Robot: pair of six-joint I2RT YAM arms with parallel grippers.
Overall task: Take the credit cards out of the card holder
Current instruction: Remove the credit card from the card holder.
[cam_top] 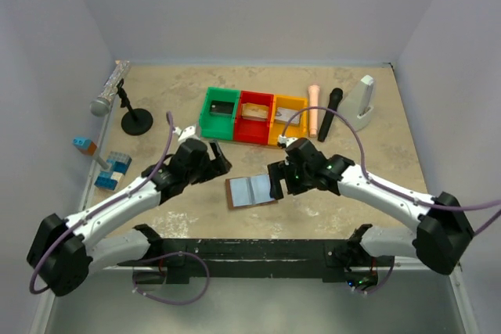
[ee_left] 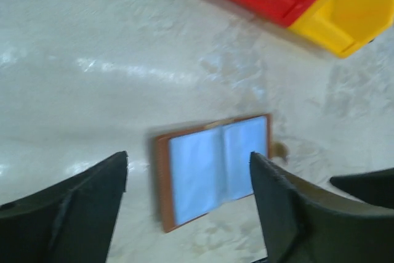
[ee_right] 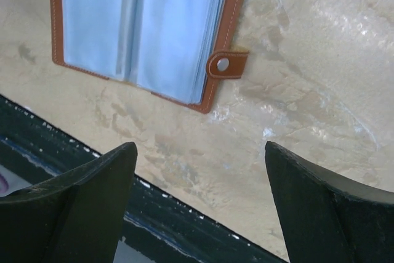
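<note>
Two pincers, both spread wide and holding nothing. The holder (cam_top: 250,191) lay open flat on the desk (cam_top: 376,154) near the front edge, right between them, brown outside with pale blue sleeves facing up. From the left wrist cam the holder (ee_left: 212,173) sat below the left pincer (ee_left: 188,158), not touching either finger, though that shot was a bit blurry. From the right wrist cam the holder (ee_right: 141,29) was up in the far corner, its snap tab (ee_right: 228,64) sticking out on one side, and the right pincer (ee_right: 200,149) hung over bare desk near the dark front rail. In the overhead view the left pincer (cam_top: 219,160) was just off the holder's left, the right pincer (cam_top: 275,180) at its right edge; couldn't tell if it touched.

Behind the holder stood a row of bins touching side by side: green bin (cam_top: 205,119) with a dark card (cam_top: 223,108) inside, red bin (cam_top: 252,135) with a tan card (cam_top: 255,110), yellow bin (cam_top: 290,99) with something pale I couldn't make out.
</note>
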